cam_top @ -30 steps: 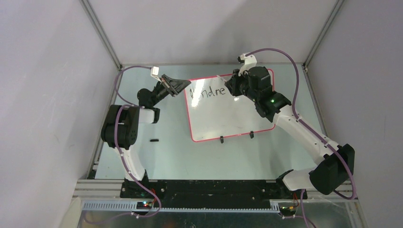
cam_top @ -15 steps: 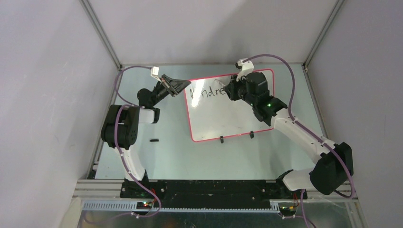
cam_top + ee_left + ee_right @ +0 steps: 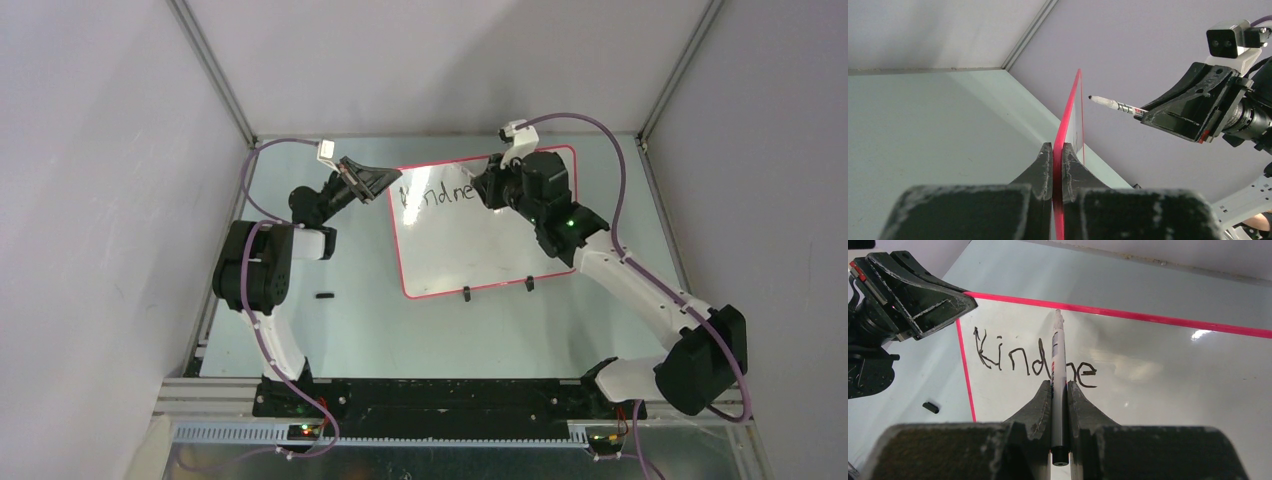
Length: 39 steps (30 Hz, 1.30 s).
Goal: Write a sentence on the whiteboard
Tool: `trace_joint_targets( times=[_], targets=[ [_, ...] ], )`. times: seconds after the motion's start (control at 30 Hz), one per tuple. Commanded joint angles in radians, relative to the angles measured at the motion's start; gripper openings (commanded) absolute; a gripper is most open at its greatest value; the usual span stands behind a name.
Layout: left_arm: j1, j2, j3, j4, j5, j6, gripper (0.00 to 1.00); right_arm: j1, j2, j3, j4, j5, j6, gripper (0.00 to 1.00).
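Right wrist | right gripper (image 3: 1059,386) clamps marker (image 3: 1058,352), tip toward whiteboard (image 3: 1158,372) far rim | left gripper (image 3: 1058,152) pinches rim

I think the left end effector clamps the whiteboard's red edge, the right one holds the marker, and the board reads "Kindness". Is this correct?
Not quite: the sentence on the whiteboard reads only "Kindne" so far, as the right wrist view shows. The rest is right.

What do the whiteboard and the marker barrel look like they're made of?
The whiteboard looks like a glossy white coated or melamine-type panel: lamp glare mirrors off it. Its thin red-pink rim is probably plastic, though I can't be sure. The marker has a smooth white barrel, likely plastic, with a dark butt end.
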Motion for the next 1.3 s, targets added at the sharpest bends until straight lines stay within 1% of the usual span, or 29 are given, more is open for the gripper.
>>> trace_joint_targets(
  times=[0.0,0.13,0.23,0.33,0.47,0.6,0.8,1.27],
  targets=[
    [-0.006,-0.003,0.027,0.047,0.006,0.053,0.00,0.005,-0.046,0.009,-0.007,0.008,-0.001,0.00],
    [-0.007,-0.005,0.026,0.047,0.006,0.052,0.00,0.002,-0.080,0.012,-0.063,0.011,0.036,0.00],
    [-0.006,-0.004,0.027,0.046,0.006,0.053,0.00,0.009,-0.080,0.068,-0.154,0.015,0.056,0.00],
    [-0.007,-0.004,0.027,0.046,0.006,0.053,0.00,0.029,-0.039,0.128,-0.253,0.059,0.058,0.00],
    [-0.006,-0.007,0.025,0.046,0.006,0.057,0.00,0.050,-0.029,0.130,-0.318,0.124,0.064,0.00],
    [-0.006,-0.008,0.026,0.046,0.006,0.059,0.00,0.068,-0.064,0.090,-0.308,0.164,0.061,0.00],
    [-0.005,-0.010,0.023,0.046,0.007,0.062,0.00,0.058,-0.079,0.085,-0.328,0.207,0.056,0.00],
    [-0.004,-0.012,0.022,0.046,0.008,0.063,0.00,0.038,-0.061,0.086,-0.353,0.217,0.053,0.00]
  ],
)
